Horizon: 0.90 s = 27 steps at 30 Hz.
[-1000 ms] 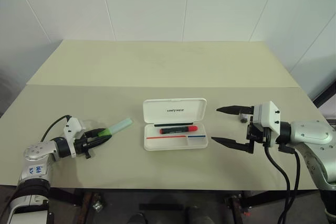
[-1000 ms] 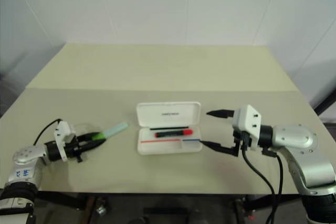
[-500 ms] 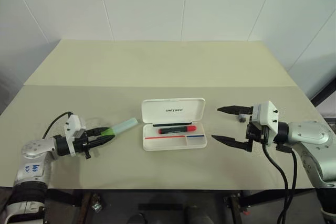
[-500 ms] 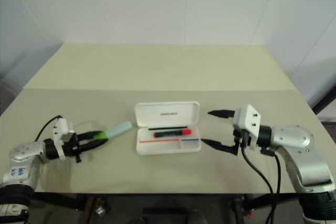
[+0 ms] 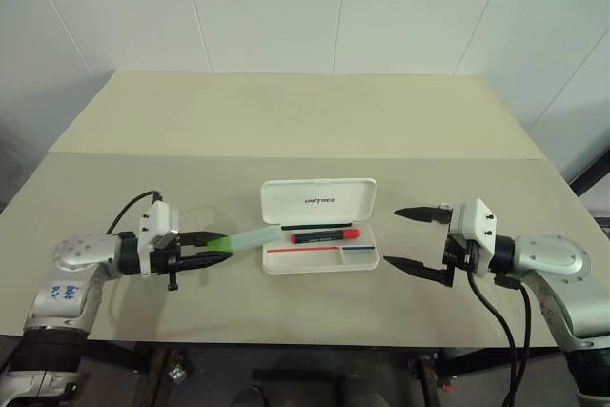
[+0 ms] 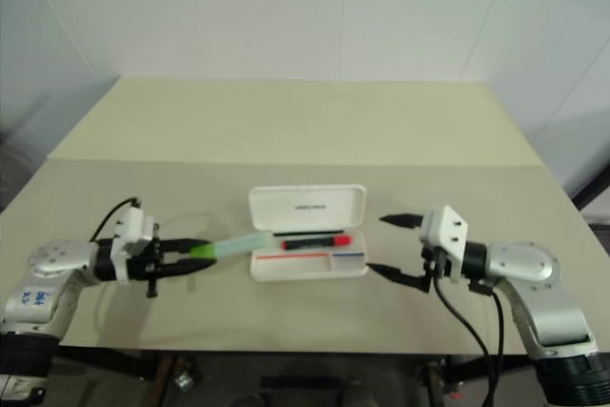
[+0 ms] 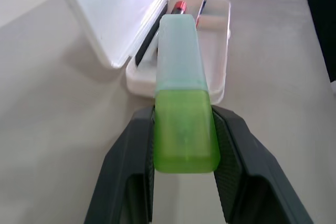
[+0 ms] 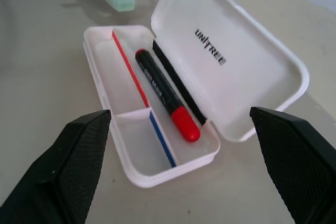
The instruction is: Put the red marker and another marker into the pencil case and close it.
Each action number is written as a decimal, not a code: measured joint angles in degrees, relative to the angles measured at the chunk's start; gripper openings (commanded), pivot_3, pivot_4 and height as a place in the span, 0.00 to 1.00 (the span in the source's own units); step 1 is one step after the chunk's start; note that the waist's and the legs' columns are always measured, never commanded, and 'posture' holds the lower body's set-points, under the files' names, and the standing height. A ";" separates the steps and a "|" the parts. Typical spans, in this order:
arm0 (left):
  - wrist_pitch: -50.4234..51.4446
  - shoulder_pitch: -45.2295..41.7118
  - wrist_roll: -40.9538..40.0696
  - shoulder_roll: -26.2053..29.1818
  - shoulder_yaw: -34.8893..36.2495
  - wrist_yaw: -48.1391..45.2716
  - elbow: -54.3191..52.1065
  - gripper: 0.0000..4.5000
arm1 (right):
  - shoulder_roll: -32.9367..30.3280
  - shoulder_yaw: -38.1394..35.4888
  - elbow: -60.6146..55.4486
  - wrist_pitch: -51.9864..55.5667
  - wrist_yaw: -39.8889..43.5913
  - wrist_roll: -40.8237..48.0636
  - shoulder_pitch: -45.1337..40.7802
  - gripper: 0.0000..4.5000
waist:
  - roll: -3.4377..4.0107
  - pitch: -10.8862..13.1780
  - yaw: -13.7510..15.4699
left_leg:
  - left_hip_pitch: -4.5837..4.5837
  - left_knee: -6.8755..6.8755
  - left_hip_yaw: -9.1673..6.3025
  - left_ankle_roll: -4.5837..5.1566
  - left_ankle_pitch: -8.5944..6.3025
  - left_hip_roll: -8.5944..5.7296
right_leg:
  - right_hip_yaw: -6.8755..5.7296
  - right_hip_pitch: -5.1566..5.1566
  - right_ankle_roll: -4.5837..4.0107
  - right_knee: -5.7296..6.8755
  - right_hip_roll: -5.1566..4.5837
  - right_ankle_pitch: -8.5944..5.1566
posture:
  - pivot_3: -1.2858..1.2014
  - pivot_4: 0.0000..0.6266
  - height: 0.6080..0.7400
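The white pencil case (image 5: pixel 361 260) lies open mid-table with its lid (image 5: pixel 319 201) raised at the back. Inside it lies the red marker (image 5: pixel 324 234), black-barrelled with a red cap, also visible in the right wrist view (image 8: pixel 167 95). My left gripper (image 5: pixel 214 247) is shut on the green end of the mint-green marker (image 5: pixel 250 237), held about level, its pale tip reaching the case's left end (image 7: pixel 181 51). My right gripper (image 5: pixel 402 237) stands open just right of the case, nothing between its fingers (image 8: pixel 79 156).
The beige table (image 5: pixel 305 131) extends far behind the case, with a seam across its middle. White wall panels rise at the back. A small dark object (image 5: pixel 444 207) sits on the table just behind my right gripper.
My left gripper has carried the green marker rightward and a little up, from well left of the case to its left end. The right gripper has sunk slightly, staying open.
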 measured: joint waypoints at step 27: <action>-1.03 -11.83 9.79 -10.83 -13.68 -0.37 5.72 0.25 | -1.14 -7.05 -12.36 2.41 -8.81 0.37 12.33 1.00 | -0.01 0.00 -0.01 | 0.01 0.07 0.01 0.00 0.00 -0.03 | 0.05 0.03 0.09 0.02 0.03 0.05 | 0.52 0.24 1.00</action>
